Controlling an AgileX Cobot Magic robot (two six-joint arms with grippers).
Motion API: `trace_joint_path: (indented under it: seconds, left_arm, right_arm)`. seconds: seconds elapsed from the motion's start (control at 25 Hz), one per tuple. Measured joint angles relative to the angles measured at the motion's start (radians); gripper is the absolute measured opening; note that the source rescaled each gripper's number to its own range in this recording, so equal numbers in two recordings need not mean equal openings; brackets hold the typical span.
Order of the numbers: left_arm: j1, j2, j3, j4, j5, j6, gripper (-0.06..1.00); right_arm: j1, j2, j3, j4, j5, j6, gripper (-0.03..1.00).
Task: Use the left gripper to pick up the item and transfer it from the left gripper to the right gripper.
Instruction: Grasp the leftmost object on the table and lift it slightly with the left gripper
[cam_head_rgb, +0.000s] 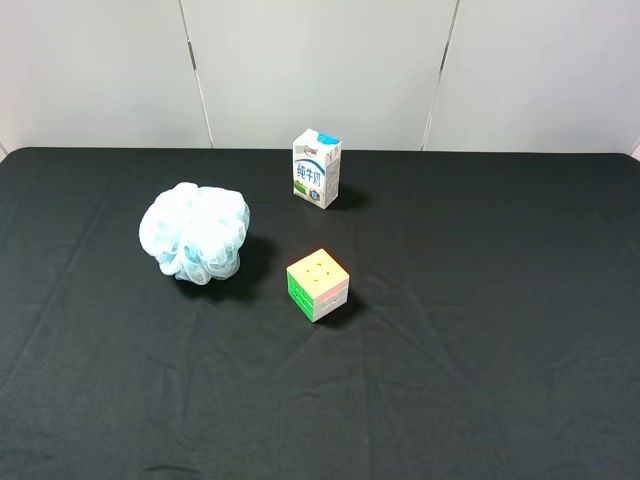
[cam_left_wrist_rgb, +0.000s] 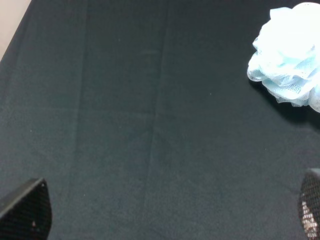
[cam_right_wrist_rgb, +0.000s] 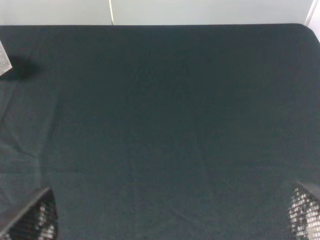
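Pale-blue ruffled mesh is bunched into a ball-shaped pouf (cam_head_rgb: 194, 233), set on the black bench (cam_head_rgb: 500, 350) left of the cube (cam_head_rgb: 318, 284). The left end effector (cam_left_wrist_rgb: 167, 220) and right end effector (cam_right_wrist_rgb: 167, 217) are held spread.

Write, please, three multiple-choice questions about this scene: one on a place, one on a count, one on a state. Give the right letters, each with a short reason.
1. In the high view, where does the fluffy pale-blue mesh bath pouf lie relative to the pastel puzzle cube?
A. on top of it
B. to its left, apart from it
C. to its right, touching it

2. How many objects are on the black cloth-covered table?
A. one
B. five
C. three

3. What is the state of the left tool?
A. open, holding nothing
B. shut on the cube
C. shut on the pouf

Answers:
1 B: bare cloth shows between the two.
2 C: there are the pouf, the cube and a small white milk carton.
3 A: its jaws stand wide apart with only cloth between them.
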Motion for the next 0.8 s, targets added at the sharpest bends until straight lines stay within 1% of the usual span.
trace_joint_path:
  seconds: [0.8]
  left_arm:
    - [0.000, 0.000, 0.000, 0.000, 0.000, 0.000, 0.99]
  right_arm:
    - [0.000, 0.000, 0.000, 0.000, 0.000, 0.000, 1.00]
